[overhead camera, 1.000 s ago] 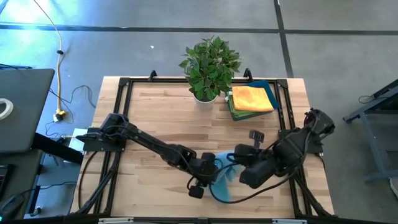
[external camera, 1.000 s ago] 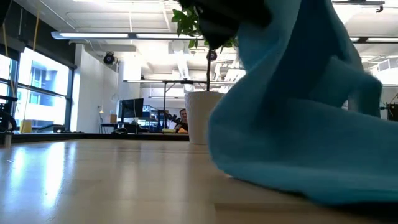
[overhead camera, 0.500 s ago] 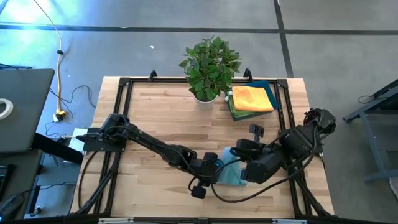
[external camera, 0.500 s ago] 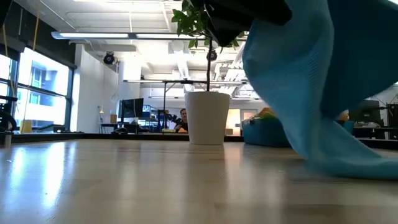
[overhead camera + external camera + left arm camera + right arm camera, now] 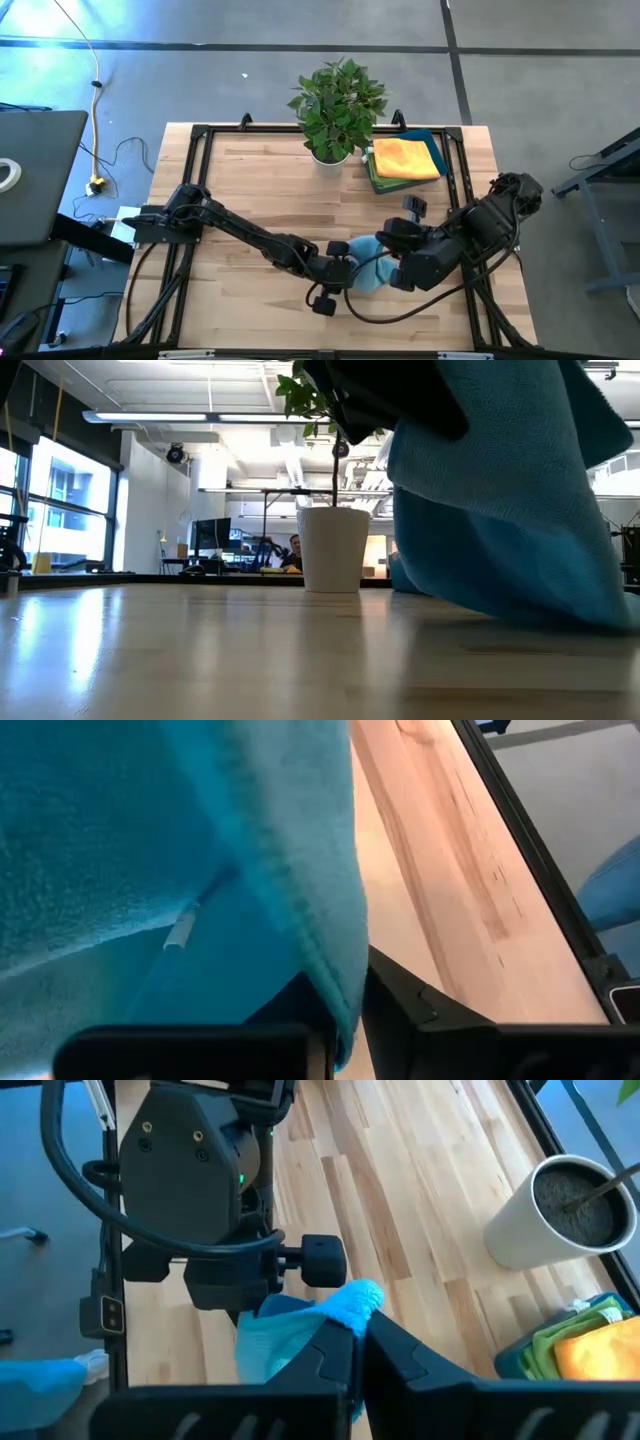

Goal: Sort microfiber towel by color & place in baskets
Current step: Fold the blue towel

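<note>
A blue microfiber towel (image 5: 366, 272) hangs bunched between my two grippers over the near middle of the table. It fills the right of the low view (image 5: 500, 510). Its lowest fold is close to the tabletop; I cannot tell whether it touches. My right gripper (image 5: 362, 1326) is shut on the towel's top. My left gripper (image 5: 345, 1020), just to the towel's left (image 5: 345, 273), has the towel's edge between its closely set fingers. At the far right stands the teal basket (image 5: 434, 141), with a yellow towel (image 5: 405, 158) lying on a green one (image 5: 379, 181). My left gripper pinches the towel's hemmed edge (image 5: 338, 960) between its two fingers, coming slanting down from the table's left. The rest of the cloth drapes in folds in front of it. My right gripper pinches a bunched tip of the towel (image 5: 353, 1299) at its fingertips, slanting down from the table's right. The cloth hangs slack below the fingers (image 5: 272, 1338).
A potted plant in a white pot (image 5: 330, 152) stands at the far middle, just left of the basket. A black frame (image 5: 190, 200) borders the tabletop. Bare wood lies to the left (image 5: 240, 190) and in front of the basket.
My right gripper has gone up with the towel. The towel's lower part, which lay spread on the table toward the near edge, has been drawn up and gathered into a small bunch between the grippers.
</note>
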Controlling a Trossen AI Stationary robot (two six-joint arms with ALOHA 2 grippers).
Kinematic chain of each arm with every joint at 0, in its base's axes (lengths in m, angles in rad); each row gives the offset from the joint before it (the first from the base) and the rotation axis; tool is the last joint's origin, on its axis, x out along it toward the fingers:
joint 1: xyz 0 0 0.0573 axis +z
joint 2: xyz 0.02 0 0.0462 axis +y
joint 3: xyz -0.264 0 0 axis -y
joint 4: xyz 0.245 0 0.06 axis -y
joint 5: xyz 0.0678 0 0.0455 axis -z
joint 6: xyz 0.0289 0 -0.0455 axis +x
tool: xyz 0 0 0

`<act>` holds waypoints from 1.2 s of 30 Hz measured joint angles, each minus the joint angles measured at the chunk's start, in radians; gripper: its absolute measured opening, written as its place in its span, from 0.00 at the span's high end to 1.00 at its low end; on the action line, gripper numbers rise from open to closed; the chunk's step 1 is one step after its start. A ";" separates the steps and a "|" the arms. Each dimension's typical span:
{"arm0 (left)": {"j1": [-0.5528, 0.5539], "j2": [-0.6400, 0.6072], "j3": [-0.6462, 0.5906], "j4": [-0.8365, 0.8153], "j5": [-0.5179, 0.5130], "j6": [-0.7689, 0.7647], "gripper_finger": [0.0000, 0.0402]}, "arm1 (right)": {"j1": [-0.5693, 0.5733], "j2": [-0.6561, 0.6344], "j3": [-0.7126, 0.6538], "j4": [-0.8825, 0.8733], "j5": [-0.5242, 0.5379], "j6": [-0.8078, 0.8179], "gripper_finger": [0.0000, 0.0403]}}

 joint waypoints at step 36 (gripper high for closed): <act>0.011 0.046 0.000 0.061 0.081 -0.384 0.92 | -0.066 -0.028 0.000 0.001 0.028 -0.087 1.00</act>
